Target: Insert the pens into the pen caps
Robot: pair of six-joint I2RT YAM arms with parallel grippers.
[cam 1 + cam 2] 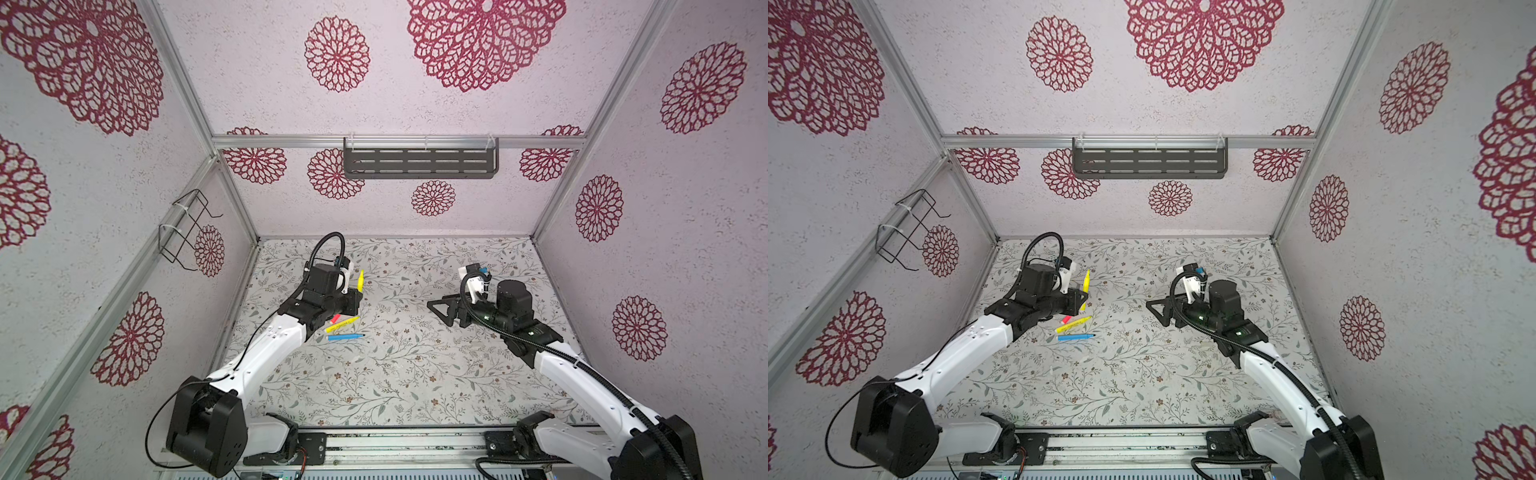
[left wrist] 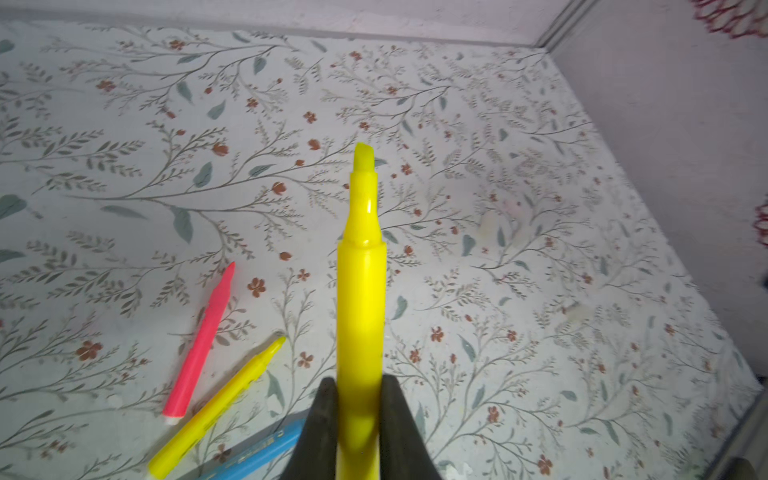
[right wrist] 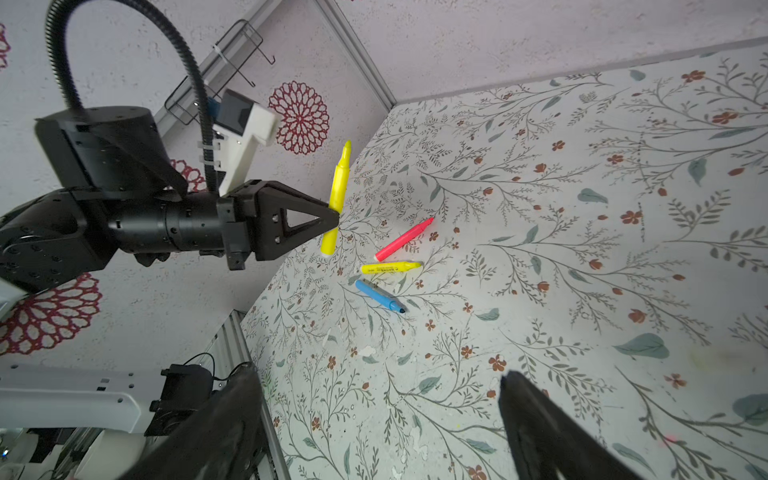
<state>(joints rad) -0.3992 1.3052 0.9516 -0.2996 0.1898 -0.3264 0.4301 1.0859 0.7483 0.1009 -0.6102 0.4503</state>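
My left jaws grip a yellow pen (image 2: pixel 360 291) clear of the tabletop (image 2: pixel 540 291). Near it lie the red pen (image 3: pixel 403 240), 2nd yellow pen (image 3: pixel 390 268) and blue pen (image 3: pixel 380 296). My right jaws hang wide, empty.

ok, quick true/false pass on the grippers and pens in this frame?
1. The left gripper is shut on a yellow pen. True.
2. The right gripper holds a pen. False: its jaws stand open with nothing between them.
3. The held pen's tip is capped. False: the tip is bare.
4. A red-pink pen, a second yellow pen and a blue pen lie on the mat. True.
5. The blue pen lies between the other two. False: the second yellow pen does.
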